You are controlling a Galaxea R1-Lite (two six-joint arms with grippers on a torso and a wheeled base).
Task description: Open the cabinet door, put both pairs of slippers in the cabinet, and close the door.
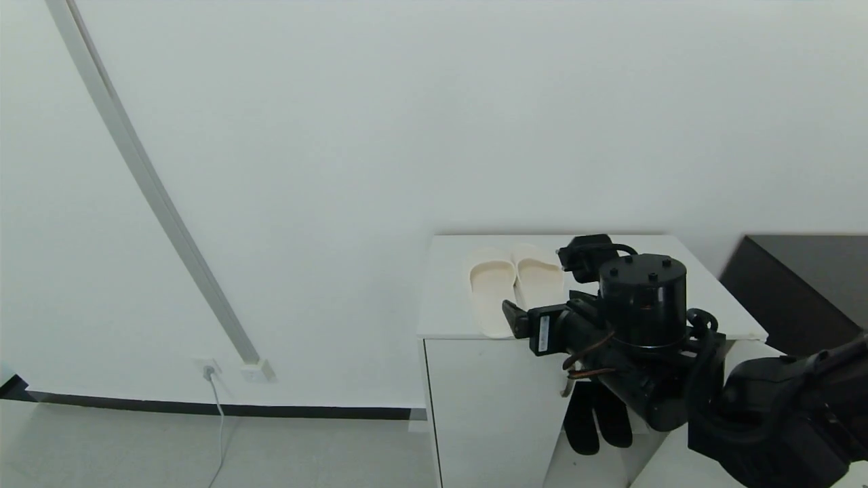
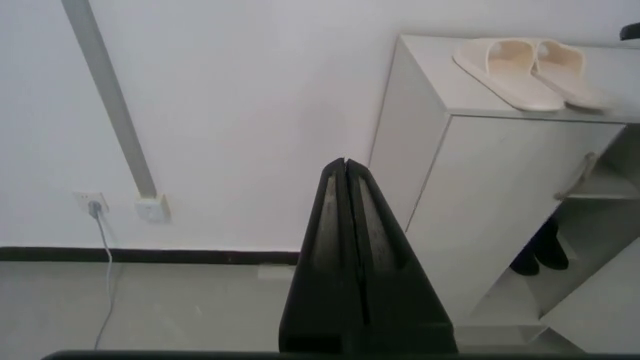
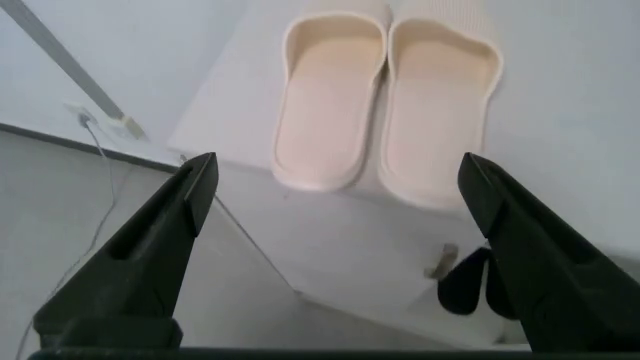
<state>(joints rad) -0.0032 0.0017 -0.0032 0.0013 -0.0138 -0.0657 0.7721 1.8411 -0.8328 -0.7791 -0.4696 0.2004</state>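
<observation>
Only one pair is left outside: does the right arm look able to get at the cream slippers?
Likely yes: the right gripper hangs open above the cream slippers on the cabinet top, with nothing between them.

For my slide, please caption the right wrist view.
Open right pincer facing cream slippers on the cabinet top; black slippers below.

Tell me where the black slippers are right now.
In the head view, the black slippers stand low inside the open cabinet, on the robot's right side, below the cream slippers lying on its top.
</observation>
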